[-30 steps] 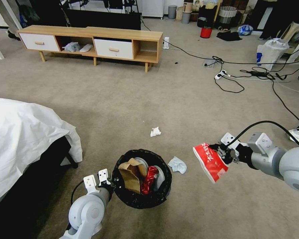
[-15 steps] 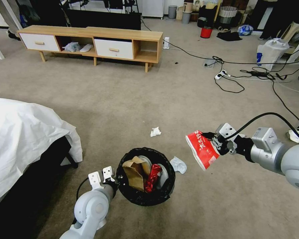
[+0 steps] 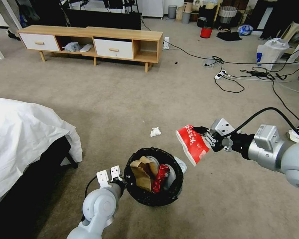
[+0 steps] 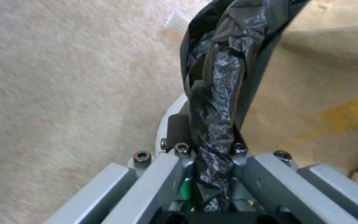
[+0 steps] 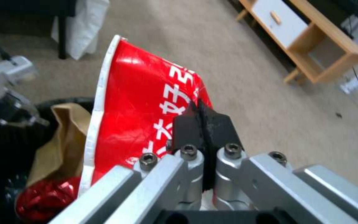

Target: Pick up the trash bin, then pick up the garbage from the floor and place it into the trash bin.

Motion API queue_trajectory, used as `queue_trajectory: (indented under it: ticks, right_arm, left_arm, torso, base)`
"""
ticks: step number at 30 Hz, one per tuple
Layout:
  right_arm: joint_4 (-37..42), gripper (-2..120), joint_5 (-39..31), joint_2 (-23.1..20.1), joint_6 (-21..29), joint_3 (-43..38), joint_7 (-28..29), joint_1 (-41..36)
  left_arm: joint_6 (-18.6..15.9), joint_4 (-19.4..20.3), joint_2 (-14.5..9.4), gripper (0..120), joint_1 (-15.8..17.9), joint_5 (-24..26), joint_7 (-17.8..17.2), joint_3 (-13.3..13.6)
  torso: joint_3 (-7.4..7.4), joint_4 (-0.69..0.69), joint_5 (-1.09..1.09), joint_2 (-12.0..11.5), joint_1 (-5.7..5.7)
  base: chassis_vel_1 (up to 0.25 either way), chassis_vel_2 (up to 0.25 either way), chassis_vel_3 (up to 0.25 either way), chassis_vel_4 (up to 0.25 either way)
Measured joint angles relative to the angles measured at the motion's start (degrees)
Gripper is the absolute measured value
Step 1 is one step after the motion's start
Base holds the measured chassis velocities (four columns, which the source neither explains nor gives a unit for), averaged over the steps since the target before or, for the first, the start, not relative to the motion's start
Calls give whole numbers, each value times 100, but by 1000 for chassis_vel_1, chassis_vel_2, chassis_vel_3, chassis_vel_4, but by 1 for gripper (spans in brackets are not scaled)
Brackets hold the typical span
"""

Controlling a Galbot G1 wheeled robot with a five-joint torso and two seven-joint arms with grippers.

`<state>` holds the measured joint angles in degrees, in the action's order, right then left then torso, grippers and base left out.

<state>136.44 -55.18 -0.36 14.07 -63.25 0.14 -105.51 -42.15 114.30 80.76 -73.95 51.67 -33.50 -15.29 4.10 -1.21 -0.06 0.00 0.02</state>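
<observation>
One trash bin (image 3: pixel 155 199), one red-and-white carton (image 3: pixel 191 144) — two white tissues (image 3: pixel 155 131) on the carpet.

The head view looks forward and down from above across the floor (image 3: pixel 123 99), with the TV cabinet (image 3: pixel 93 41) far ahead and both arms low in the foreground. The left wrist view sits very close behind the left gripper (image 4: pixel 212 155), facing along it at the black bag (image 4: pixel 216 93) and the carpet beyond. The right wrist view looks along the right gripper (image 5: pixel 202 124) past the red-and-white carton (image 5: pixel 137 118). Head and right wrist views share the trash bin (image 3: pixel 154 199), the carton and the cabinet.
</observation>
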Motion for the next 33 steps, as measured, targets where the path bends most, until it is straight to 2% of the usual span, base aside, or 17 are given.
queue_trajectory:
  ticks: [2, 3, 4, 5, 7, 8, 21, 33]
  right_arm:
    - [-5, 0, 127, -33, -151, 0, -58, -58]
    - [-5, 0, 127, -33, -151, 0, -58, -58]
    - [-26, 0, 269, -71, -301, -4, -128, -141]
    - [-26, 0, 269, -71, -301, -4, -128, -141]
    - [-52, 0, 507, -93, -520, -11, -256, -272]
    - [-58, 0, 559, -93, -559, -11, -290, -294]
    - [-173, 0, 1123, -86, -962, -17, -575, -646]
    - [-298, 0, 1466, -43, -1181, -9, -716, -766]
  left_arm:
    - [-4, 3, 50, 1, 39, 204, -241, 72]
    - [-4, 3, 50, 1, 39, 204, -241, 72]
    - [-5, 9, 128, 1, 100, 454, -536, 165]
    - [-5, 9, 128, 1, 100, 454, -536, 165]
    - [-5, -33, 272, 1, 205, 700, -896, 272]
    - [-5, -41, 299, 1, 218, 741, -949, 296]
    - [-4, -69, 513, 1, 334, 1152, -1413, 504]
    - [-2, 101, 514, 1, 312, 1340, -1528, 586]
  torso:
    - [0, 0, 0, 0, 0]
    - [0, 0, 0, 0, 0]
    - [0, 0, 0, 0, 0]
    - [0, 0, 0, 0, 0]
    - [0, 0, 0, 0, 0]
    - [0, 0, 1, 0, 0]
    - [0, 0, 1, 0, 0]
    - [0, 0, 0, 0, 0]
  base:
    - [0, 0, 0, 0]
    - [0, 0, 0, 0]
    - [0, 0, 0, 0]
    - [0, 0, 0, 0]
    - [0, 0, 0, 0]
    - [0, 0, 0, 0]
    - [0, 0, 0, 0]
    - [0, 0, 0, 0]
